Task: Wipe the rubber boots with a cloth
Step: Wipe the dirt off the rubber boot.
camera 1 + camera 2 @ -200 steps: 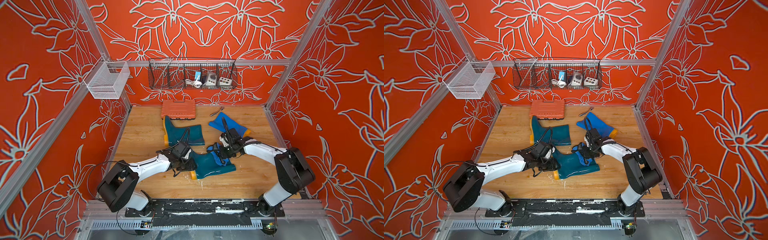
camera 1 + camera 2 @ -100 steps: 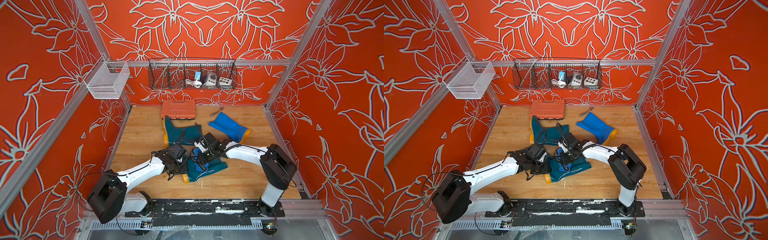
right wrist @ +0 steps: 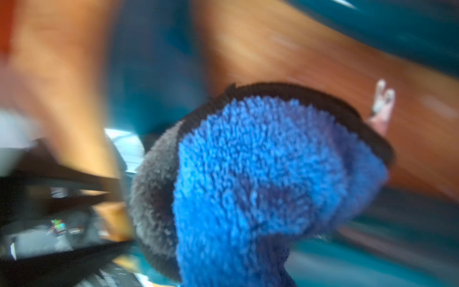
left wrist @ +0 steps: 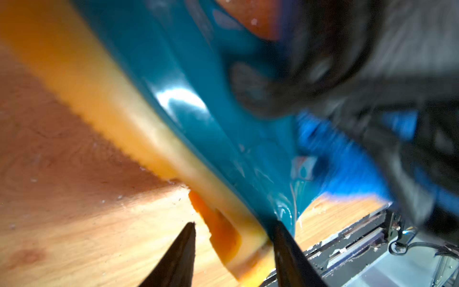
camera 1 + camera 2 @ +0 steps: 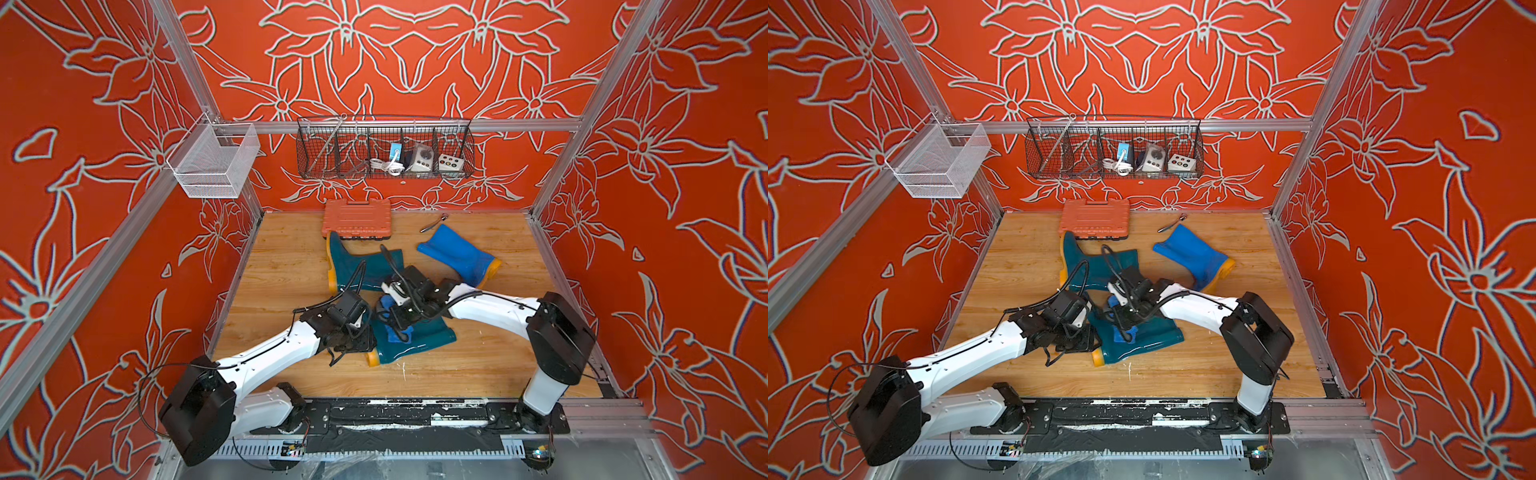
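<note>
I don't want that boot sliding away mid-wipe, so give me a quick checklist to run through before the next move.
1. Grip: ok, right claw shut on the cloth.
2. Contact: ok, the cloth rests on the near teal boot in both top views.
3. Bracing: not ok, left claw open, its jaws straddling that boot's yellow-orange sole with a gap on one side.
4. Sight: not ok, the right wrist view is badly blurred.
5. Coverage: cannot tell whether the far teal boot or the bright blue boot is wiped.
</note>
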You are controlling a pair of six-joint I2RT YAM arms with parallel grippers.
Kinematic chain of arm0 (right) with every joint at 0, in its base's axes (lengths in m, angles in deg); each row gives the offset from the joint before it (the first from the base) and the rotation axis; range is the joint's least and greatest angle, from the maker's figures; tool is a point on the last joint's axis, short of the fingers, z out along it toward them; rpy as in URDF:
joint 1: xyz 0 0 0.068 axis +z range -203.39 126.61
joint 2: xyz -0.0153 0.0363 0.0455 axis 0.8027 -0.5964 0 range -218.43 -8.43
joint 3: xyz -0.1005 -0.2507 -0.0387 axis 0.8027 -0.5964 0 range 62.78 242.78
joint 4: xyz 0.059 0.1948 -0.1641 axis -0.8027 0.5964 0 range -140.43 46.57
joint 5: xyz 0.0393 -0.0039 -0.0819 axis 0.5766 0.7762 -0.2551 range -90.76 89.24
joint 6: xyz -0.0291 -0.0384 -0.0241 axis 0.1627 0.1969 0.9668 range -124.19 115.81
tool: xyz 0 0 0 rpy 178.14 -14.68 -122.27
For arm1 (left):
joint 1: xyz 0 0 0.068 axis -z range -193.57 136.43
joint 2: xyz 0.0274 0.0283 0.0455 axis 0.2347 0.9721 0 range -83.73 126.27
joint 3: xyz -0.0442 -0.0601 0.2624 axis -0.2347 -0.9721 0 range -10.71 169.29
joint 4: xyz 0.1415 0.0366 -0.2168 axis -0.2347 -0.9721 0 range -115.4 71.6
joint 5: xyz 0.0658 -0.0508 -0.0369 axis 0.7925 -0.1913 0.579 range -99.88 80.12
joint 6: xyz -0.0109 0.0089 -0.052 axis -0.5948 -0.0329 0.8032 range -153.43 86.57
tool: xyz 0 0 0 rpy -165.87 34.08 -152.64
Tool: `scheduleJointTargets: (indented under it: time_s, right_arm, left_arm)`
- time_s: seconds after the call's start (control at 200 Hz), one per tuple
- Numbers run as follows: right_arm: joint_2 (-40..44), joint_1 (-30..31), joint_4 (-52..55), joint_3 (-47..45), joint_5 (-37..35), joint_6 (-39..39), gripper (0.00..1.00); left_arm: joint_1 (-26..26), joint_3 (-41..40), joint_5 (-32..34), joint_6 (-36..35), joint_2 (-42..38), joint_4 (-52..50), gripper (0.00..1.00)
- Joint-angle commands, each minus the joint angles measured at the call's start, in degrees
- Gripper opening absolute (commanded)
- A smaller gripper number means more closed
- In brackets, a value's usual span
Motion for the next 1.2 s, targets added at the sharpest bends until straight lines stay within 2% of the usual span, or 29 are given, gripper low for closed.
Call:
scheduleJointTargets:
  time_s: [0.0,0.165,0.25,0.325,0.39,0.475,0.58,0.636,0.716,0.876,0.946,1.051,1.196]
  right_arm:
    - [-2.15,-2.92,0.90,1.39,-2.66,2.24,0.00]
    - [2.03,-17.31,-1.67,-10.69,0.76,0.57,0.00]
    - [3.27,-20.47,0.49,-12.95,-1.12,2.74,0.00]
    - [4.01,-19.17,-0.36,-13.64,0.25,1.36,0.00]
    - [4.32,-14.56,-3.37,-13.12,0.16,-1.22,0.00]
    - [1.72,-6.04,-1.97,-6.44,-1.22,-1.64,0.00]
    - [-1.92,-0.29,-5.35,0.21,5.28,-2.91,0.00]
    - [-2.53,-0.47,-7.71,0.57,7.25,-3.70,0.00]
    - [-2.58,-3.31,-3.64,0.39,4.37,-1.29,0.00]
    - [2.37,-17.99,-1.51,-9.78,3.19,-0.63,0.00]
    - [4.85,-21.12,-0.36,-11.82,2.31,0.54,0.00]
    - [6.24,-18.59,-0.61,-10.90,4.68,0.61,0.00]
    - [2.13,-5.29,0.42,-3.39,4.35,1.71,0.00]
  left_arm:
    - [-0.06,-0.80,-0.67,0.29,1.03,1.20,0.46]
    - [-0.08,-1.31,1.05,-1.73,0.29,-1.34,0.47]
    - [-0.13,-2.28,0.41,-2.05,-0.21,0.07,0.48]
    - [-0.09,-2.53,-0.92,-1.64,-0.14,1.50,0.49]
    - [-0.08,-2.75,-1.82,-0.98,-0.17,1.96,0.49]
    - [-0.08,-3.06,-1.98,-0.32,-0.96,1.82,0.48]
    - [-0.08,-3.66,-1.52,0.25,-2.77,1.47,0.46]
    - [-0.10,-4.12,-1.04,0.62,-3.76,1.53,0.45]
    - [-0.08,-5.15,-1.11,1.27,-4.79,2.94,0.44]
    - [-0.15,-6.10,-1.82,0.94,-4.15,5.46,0.44]
    - [-0.23,-5.74,-1.74,0.56,-3.33,5.42,0.44]
    - [-0.26,-5.86,-1.46,0.98,-3.03,5.79,0.43]
    - [-0.28,-7.02,0.39,3.09,-5.07,6.87,0.39]
